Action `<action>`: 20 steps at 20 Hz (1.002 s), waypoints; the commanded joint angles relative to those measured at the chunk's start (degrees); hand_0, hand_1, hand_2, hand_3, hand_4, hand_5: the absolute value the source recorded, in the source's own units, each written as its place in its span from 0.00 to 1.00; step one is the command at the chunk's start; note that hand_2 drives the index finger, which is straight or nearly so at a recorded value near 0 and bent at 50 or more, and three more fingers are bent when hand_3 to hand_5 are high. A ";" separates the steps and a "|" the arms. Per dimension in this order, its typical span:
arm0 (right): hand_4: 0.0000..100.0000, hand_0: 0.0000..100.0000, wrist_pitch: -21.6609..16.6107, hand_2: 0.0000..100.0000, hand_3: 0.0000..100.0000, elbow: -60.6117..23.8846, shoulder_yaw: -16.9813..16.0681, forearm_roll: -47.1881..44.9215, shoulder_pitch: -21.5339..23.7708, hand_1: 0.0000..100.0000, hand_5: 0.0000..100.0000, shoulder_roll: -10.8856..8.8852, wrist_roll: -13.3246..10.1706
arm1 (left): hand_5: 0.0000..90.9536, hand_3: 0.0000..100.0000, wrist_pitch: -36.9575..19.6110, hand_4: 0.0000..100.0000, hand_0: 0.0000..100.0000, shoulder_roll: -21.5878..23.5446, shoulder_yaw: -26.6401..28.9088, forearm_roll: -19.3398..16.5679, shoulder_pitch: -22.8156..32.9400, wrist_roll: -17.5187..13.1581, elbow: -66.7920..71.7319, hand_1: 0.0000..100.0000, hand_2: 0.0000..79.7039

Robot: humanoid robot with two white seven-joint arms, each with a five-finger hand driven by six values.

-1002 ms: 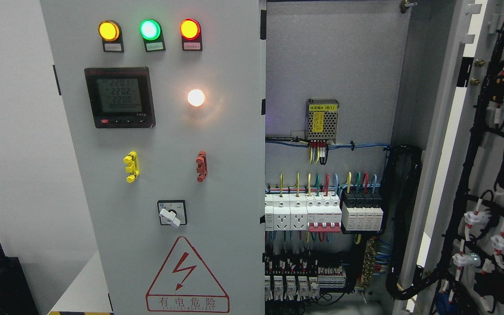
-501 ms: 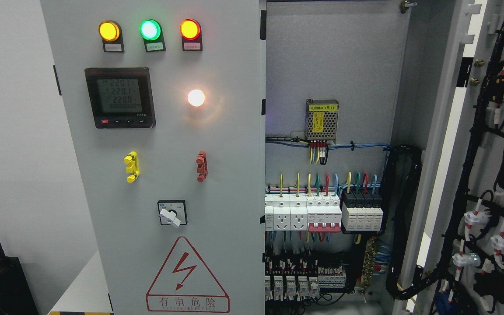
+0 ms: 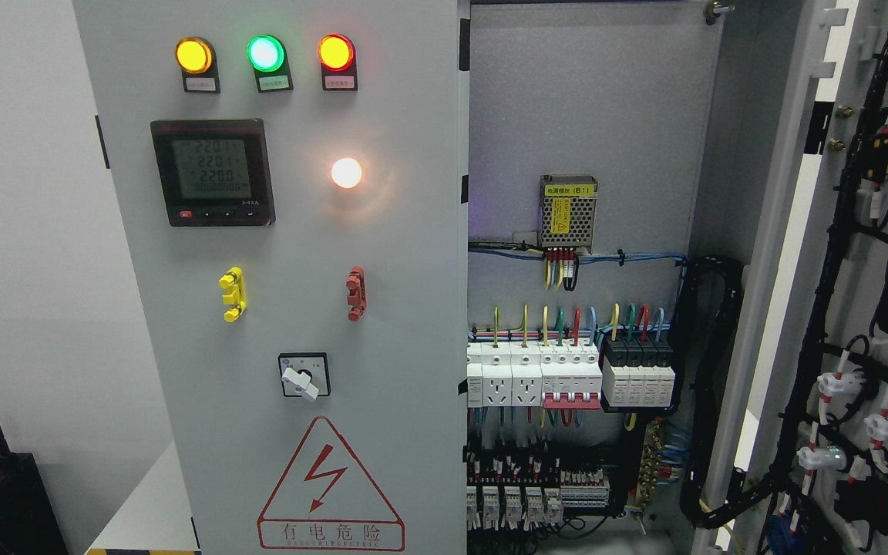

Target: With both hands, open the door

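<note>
- Neither robot hand shows anywhere in the head view, so whether their fingers are spread or curled I cannot tell.
- The left door [image 3: 382,254] is closed, filling the left-centre of the cabinet front.
- Along that door's top edge glow three lamps: amber lamp [image 3: 193,55], green lamp [image 3: 265,52], red lamp [image 3: 335,52].
- Below them, toward the door's left edge, sits the digital meter [image 3: 213,172]; a white lamp [image 3: 346,173] shines to its right.
- Mid-door: yellow handle [image 3: 232,294], red handle [image 3: 354,293].
- Lower down, the rotary switch [image 3: 302,375], and at the bottom edge the warning triangle [image 3: 330,484].
- The right door [image 3: 837,254] stands swung open at the far right, wiring on its inner face.
- Between them, the interior shows: power supply [image 3: 568,213] high up, breaker row [image 3: 571,374] below.
</note>
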 commanded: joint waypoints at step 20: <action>0.00 0.00 -0.03 0.00 0.00 0.00 0.00 0.00 0.00 0.00 0.00 0.00 -0.03 | 0.00 0.00 5.84 0.03 0.00 -47.97 43.10 -35.62 -3.01 20.87 38.04 0.00 0.00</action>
